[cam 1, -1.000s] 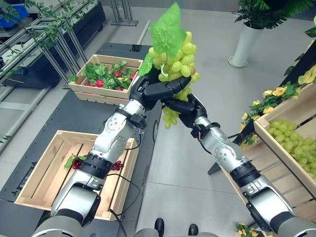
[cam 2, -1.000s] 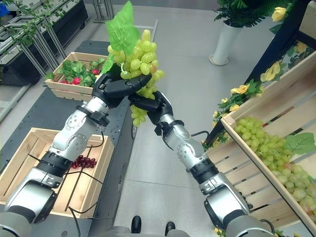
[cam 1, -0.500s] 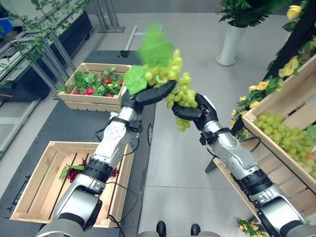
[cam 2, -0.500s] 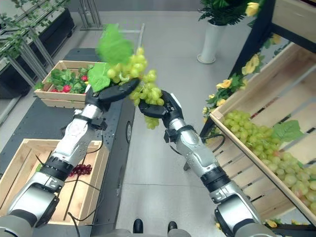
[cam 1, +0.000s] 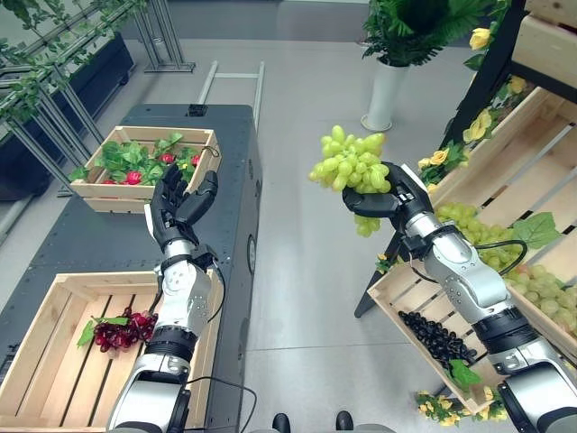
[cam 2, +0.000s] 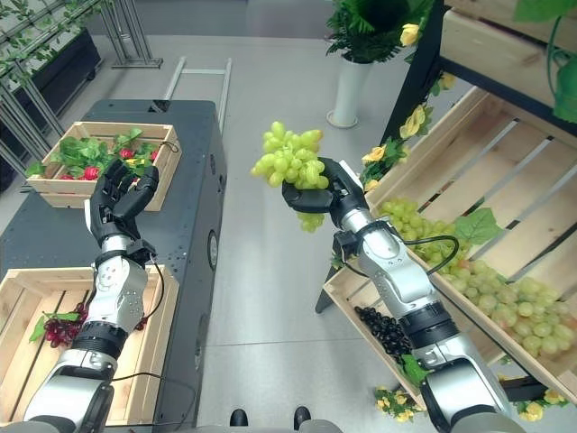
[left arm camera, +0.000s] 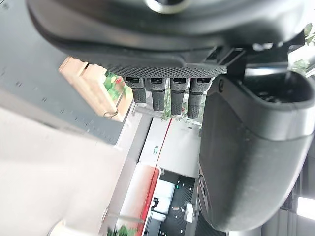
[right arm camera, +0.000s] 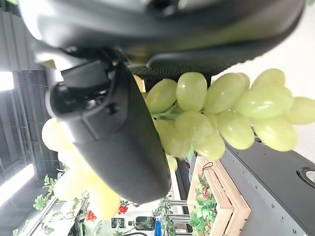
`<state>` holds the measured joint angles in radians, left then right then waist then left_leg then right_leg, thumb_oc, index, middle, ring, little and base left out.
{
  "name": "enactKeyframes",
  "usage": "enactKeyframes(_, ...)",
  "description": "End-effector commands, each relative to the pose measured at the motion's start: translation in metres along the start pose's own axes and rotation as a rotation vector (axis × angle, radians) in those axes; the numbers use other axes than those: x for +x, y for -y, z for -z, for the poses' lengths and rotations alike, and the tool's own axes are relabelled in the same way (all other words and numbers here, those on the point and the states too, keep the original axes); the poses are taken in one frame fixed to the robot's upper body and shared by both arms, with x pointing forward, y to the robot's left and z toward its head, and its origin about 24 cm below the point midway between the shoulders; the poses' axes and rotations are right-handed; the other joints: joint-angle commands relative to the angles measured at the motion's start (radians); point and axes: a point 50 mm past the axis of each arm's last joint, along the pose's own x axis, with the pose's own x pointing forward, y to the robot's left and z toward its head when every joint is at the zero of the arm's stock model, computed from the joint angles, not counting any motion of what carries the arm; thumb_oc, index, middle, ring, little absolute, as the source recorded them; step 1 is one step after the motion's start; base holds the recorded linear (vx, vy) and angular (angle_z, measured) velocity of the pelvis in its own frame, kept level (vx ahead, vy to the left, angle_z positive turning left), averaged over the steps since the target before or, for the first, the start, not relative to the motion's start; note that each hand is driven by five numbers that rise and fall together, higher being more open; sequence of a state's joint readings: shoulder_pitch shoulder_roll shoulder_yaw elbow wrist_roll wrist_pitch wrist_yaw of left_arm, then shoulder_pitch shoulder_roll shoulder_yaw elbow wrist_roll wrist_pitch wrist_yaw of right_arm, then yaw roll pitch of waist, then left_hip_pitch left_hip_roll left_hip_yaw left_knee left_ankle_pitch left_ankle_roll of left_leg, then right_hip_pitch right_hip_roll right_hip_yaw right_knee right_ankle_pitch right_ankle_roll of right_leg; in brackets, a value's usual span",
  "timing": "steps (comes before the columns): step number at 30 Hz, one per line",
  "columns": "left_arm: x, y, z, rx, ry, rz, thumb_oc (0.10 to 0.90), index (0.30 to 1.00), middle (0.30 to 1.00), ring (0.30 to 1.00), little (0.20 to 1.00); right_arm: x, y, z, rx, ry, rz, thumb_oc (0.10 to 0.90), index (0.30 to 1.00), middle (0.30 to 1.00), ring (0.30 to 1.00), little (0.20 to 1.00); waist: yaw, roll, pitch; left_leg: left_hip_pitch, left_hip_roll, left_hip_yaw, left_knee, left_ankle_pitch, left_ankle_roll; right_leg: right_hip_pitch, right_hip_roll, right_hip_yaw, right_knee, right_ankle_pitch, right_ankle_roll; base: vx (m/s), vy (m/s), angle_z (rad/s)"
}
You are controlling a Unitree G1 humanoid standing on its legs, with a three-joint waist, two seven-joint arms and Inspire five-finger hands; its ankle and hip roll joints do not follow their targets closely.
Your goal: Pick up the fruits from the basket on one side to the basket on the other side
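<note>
Left hand (cam 1: pixel 178 206) has let go, fingers spread — right hand (cam 1: pixel 394 191) alone grips the green grapes (cam 1: pixel 351 164), handover done, shelf crate (cam 1: pixel 505 271) beside it.

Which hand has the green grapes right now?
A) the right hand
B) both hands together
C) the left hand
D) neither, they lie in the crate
A: the right hand is curled round the green grapes in mid-air, while the left hand is raised apart from them with straight fingers, holding nothing.
</note>
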<state>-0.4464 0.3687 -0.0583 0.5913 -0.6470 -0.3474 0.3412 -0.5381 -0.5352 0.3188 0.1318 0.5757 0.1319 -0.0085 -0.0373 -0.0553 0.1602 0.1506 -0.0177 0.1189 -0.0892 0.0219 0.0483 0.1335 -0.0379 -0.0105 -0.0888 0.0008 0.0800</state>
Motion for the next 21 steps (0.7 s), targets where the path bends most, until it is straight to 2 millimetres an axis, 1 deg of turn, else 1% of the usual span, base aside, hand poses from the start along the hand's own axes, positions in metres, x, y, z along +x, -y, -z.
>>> enactKeyframes(1,0.003,0.021,-0.010,0.002,0.109,0.098,0.800,0.900,0.900,0.900,0.900,0.005,-0.003,-0.056,-0.052,0.289,-0.025,0.400,0.300,0.300,0.300,0.300,-0.010,0.006,-0.148,-0.017,-0.029,-0.015,0.002,-0.069,-0.004,-0.032,0.028,-0.019,0.001,0.033,-0.056,-0.01,0.023,-0.06)
enactKeyframes(2,-0.001,0.023,-0.003,0.000,0.084,0.115,0.800,0.900,0.900,0.900,0.900,0.005,-0.005,-0.061,-0.062,0.305,-0.046,0.400,0.300,0.300,0.300,0.300,-0.012,0.005,-0.146,-0.017,-0.029,-0.014,0.002,-0.070,-0.003,-0.033,0.029,-0.015,0.001,0.034,-0.056,-0.01,0.023,-0.04)
enactKeyframes(4,-0.005,0.024,0.002,-0.001,0.066,0.128,0.800,0.900,0.900,0.900,0.900,0.004,-0.006,-0.065,-0.062,0.316,-0.062,0.400,0.300,0.300,0.300,0.300,-0.013,0.004,-0.146,-0.016,-0.029,-0.012,0.002,-0.071,-0.002,-0.033,0.030,-0.012,0.001,0.035,-0.056,0.00,0.018,-0.06)
enactKeyframes(6,-0.021,0.029,0.024,0.006,-0.015,0.197,0.800,0.900,0.900,0.900,0.900,-0.003,-0.012,-0.079,-0.019,0.369,-0.156,0.400,0.300,0.300,0.300,0.300,-0.016,-0.001,-0.145,-0.016,-0.027,-0.004,0.002,-0.074,0.000,-0.037,0.033,-0.002,0.001,0.038,-0.055,0.01,0.027,-0.06)
enactKeyframes(8,-0.027,0.028,0.031,0.001,-0.039,0.210,0.800,0.900,0.900,0.900,0.900,-0.007,-0.014,-0.084,-0.001,0.390,-0.194,0.400,0.300,0.300,0.300,0.300,-0.018,-0.003,-0.143,-0.015,-0.026,0.001,0.002,-0.076,0.000,-0.038,0.034,0.002,0.001,0.039,-0.055,0.01,0.017,-0.06)
enactKeyframes(11,-0.043,0.028,0.048,0.019,-0.087,0.262,0.800,0.900,0.900,0.900,0.900,-0.018,-0.024,-0.096,0.055,0.436,-0.301,0.400,0.300,0.300,0.300,0.300,-0.026,-0.008,-0.139,-0.015,-0.023,0.015,0.002,-0.080,0.001,-0.043,0.035,0.014,0.001,0.044,-0.054,0.00,0.015,-0.05)
enactKeyframes(13,-0.049,0.026,0.055,0.041,-0.111,0.278,0.800,0.900,0.900,0.900,0.900,-0.026,-0.029,-0.101,0.104,0.454,-0.360,0.400,0.300,0.300,0.300,0.300,-0.033,-0.011,-0.137,-0.014,-0.022,0.027,0.002,-0.082,0.002,-0.047,0.037,0.023,0.001,0.049,-0.052,0.00,0.027,-0.14)
enactKeyframes(15,-0.056,0.022,0.064,0.072,-0.145,0.298,0.800,0.900,0.900,0.900,0.900,-0.033,-0.029,-0.103,0.138,0.466,-0.378,0.400,0.300,0.300,0.300,0.300,-0.042,-0.014,-0.136,-0.014,-0.020,0.040,0.002,-0.084,0.002,-0.052,0.038,0.034,0.001,0.054,-0.050,0.00,0.021,-0.07)
enactKeyframes(16,-0.056,0.022,0.064,0.074,-0.144,0.298,0.800,0.900,0.900,0.900,0.900,-0.034,-0.029,-0.103,0.140,0.466,-0.378,0.400,0.300,0.300,0.300,0.300,-0.042,-0.015,-0.136,-0.013,-0.020,0.041,0.002,-0.084,0.002,-0.052,0.038,0.035,0.001,0.054,-0.050,0.00,0.018,-0.09)
enactKeyframes(17,-0.064,0.020,0.072,0.091,-0.178,0.323,0.800,0.900,0.900,0.900,0.900,-0.039,-0.027,-0.103,0.175,0.468,-0.379,0.400,0.300,0.300,0.300,0.300,-0.051,-0.018,-0.134,-0.013,-0.018,0.053,0.002,-0.086,0.002,-0.057,0.040,0.046,0.001,0.060,-0.048,0.00,0.019,-0.15)
enactKeyframes(19,-0.072,0.016,0.081,0.087,-0.216,0.339,0.800,0.900,0.900,0.900,0.900,-0.046,-0.021,-0.101,0.223,0.463,-0.367,0.400,0.300,0.300,0.300,0.300,-0.064,-0.020,-0.130,-0.009,-0.015,0.067,0.002,-0.088,0.004,-0.060,0.043,0.060,0.001,0.066,-0.046,0.01,0.025,-0.19)
enactKeyframes(21,-0.076,0.014,0.085,0.076,-0.242,0.339,0.800,0.900,0.900,0.900,0.900,-0.049,-0.017,-0.098,0.255,0.454,-0.358,0.400,0.300,0.300,0.300,0.300,-0.071,-0.021,-0.128,-0.008,-0.014,0.075,0.002,-0.089,0.004,-0.063,0.044,0.068,0.001,0.069,-0.044,0.01,0.019,-0.20)
